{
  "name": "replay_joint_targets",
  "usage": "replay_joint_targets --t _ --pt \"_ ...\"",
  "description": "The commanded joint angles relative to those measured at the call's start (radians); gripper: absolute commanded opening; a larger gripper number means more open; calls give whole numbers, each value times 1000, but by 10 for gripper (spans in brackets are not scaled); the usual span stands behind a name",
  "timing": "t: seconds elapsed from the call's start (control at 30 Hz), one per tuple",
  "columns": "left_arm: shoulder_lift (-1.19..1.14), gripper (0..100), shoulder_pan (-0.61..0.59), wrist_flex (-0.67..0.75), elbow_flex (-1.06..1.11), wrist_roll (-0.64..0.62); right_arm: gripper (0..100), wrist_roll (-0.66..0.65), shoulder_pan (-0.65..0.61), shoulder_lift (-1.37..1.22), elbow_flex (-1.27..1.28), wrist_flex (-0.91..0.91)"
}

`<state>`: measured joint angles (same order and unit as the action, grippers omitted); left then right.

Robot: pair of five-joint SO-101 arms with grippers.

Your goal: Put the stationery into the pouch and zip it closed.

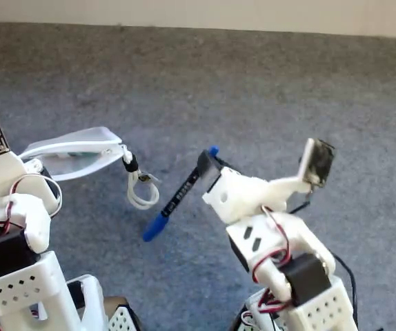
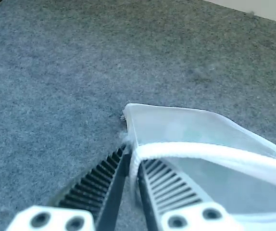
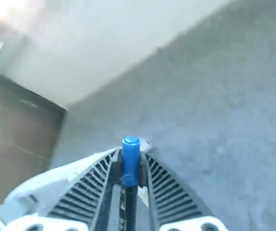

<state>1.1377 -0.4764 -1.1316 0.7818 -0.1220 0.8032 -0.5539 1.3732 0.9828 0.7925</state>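
A clear white-edged pouch (image 1: pixel 81 157) hangs above the grey carpet at the left, its zip pull and white cord loop (image 1: pixel 141 189) dangling from its right end. My left gripper (image 2: pixel 131 161) is shut on the pouch's (image 2: pixel 200 139) white rim. A black pen with blue ends (image 1: pixel 177 196) is held slanted in the middle, off the floor, to the right of the pouch. My right gripper (image 3: pixel 130 161) is shut on the pen (image 3: pixel 130 159) near its upper blue end; that gripper (image 1: pixel 208 165) sits at the pen's top in the high view.
Grey carpet (image 1: pixel 253 89) covers the whole work area. A pale wall runs along the far edge. The two arm bases (image 1: pixel 32 289) stand at the front, left and right.
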Motion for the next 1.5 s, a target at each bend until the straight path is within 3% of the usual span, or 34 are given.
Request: replay_joint_targets --t 0.0,0.27,0.57,0.67,1.47 --pt "-8 11 18 20 -5 -8 5 3 2 148 90 -188" --pt "-8 11 18 20 -5 -8 5 0 2 334 302 -565" --pt "-8 11 15 20 -5 -8 5 -224 -62 321 438 -1006" --pt "-8 11 15 20 -5 -8 5 -316 -97 228 407 -1061" --pt "-7 11 12 20 -5 -6 5 -261 -163 -539 102 -1465"
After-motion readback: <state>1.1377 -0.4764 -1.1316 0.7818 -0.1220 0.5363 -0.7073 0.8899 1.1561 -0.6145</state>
